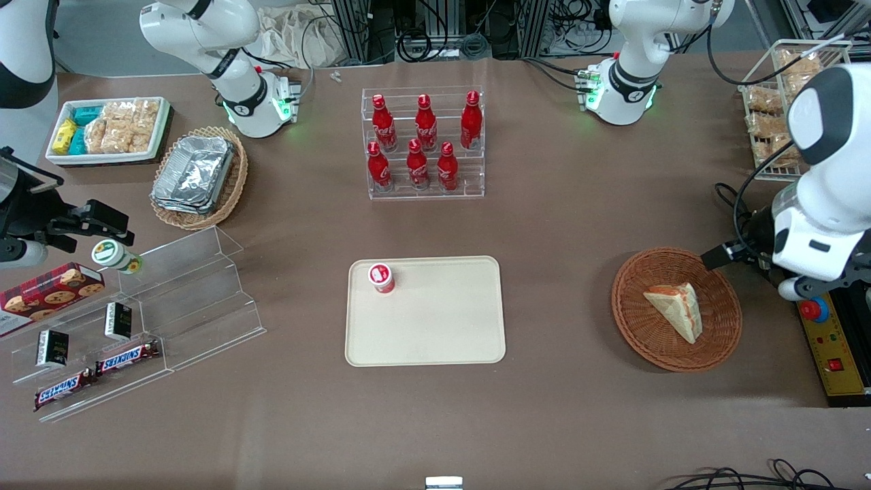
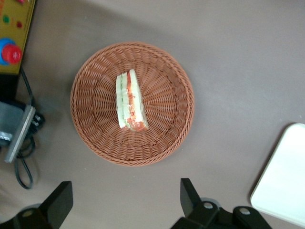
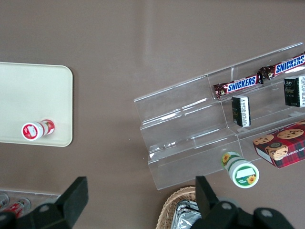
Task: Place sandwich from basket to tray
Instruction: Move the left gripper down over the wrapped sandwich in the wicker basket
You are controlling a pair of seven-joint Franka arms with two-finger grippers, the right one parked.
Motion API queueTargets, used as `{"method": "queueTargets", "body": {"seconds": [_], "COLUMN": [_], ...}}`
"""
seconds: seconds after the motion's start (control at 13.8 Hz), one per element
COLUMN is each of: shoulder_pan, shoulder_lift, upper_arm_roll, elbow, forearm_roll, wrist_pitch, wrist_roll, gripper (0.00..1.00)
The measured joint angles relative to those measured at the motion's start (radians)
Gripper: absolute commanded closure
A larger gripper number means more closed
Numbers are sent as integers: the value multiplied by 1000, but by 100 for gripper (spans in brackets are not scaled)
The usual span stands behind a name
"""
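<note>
Sandwich (image 1: 675,309) lies in basket (image 1: 676,308), long axis slanting, tip toward front camera. Gripper (image 2: 125,202) hovers above the basket edge, fingers (image 2: 189,193) open, empty.

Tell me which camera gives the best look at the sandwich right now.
The left wrist view: it looks straight down on the sandwich lying in the basket, its red and green filling edge clear, the open tool apart from it. The front view shows the sandwich smaller, beside the arm. The right wrist view misses it.

Brown-covered table (image 1: 578,224); tangled black cables (image 1: 435,41) along its edge.
</note>
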Motion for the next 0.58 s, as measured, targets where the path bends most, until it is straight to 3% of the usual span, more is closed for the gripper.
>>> {"method": "queueTargets", "body": {"seconds": [0.58], "shoulder_pan": [16], "shoulder_lift": [81], "upper_arm_roll": [13], "elbow": [-241], "forearm_roll": [1], "wrist_pitch": [331], "wrist_roll": [-90], "gripper": [0]}}
